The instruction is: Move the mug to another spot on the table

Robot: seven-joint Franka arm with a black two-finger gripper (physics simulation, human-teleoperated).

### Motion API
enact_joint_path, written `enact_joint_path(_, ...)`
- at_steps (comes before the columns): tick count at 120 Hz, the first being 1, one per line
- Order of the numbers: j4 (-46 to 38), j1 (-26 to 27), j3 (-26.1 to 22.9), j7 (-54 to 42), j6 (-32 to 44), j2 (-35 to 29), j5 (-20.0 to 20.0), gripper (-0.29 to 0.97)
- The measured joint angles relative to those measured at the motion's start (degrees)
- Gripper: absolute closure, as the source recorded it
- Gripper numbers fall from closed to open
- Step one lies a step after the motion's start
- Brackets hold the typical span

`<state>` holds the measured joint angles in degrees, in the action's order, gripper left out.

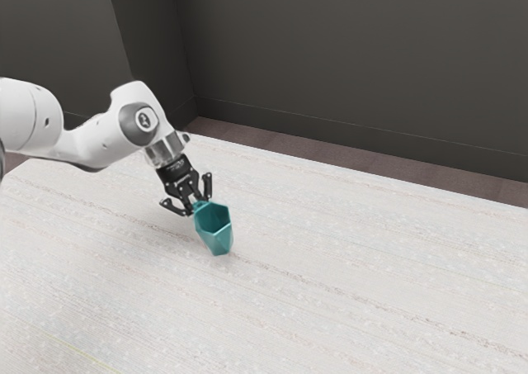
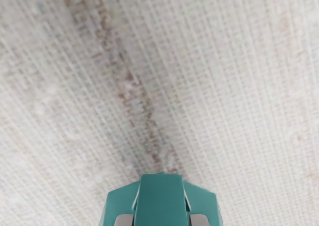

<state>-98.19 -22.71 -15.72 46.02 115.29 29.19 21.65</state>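
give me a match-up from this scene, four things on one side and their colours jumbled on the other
Things:
1. mug
2. table
3. wall
4. gripper

Colours:
a. black
b. teal
c. dark grey
d. pale off-white with faint streaks

Pairs: 1-b, 2-d, 3-c, 4-a
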Motion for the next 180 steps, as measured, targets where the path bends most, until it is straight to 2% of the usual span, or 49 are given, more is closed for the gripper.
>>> enact_joint_path(79,-0.71,0.84,-0.02,1.5,3.34,2.09,0.87,0.65)
enact_joint_path(99,-0.78,0.64,-0.06,1.51,3.63,2.14,1.07,0.33)
enact_joint_path(117,-1.76,-0.14,0.1,1.52,3.76,1.84,1.52,0.16)
enact_joint_path(142,-1.86,-0.32,0.82,1.72,3.84,1.62,1.7,0.06)
enact_joint_path(180,-1.58,-0.4,2.63,2.31,3.87,1.05,2.2,0.01)
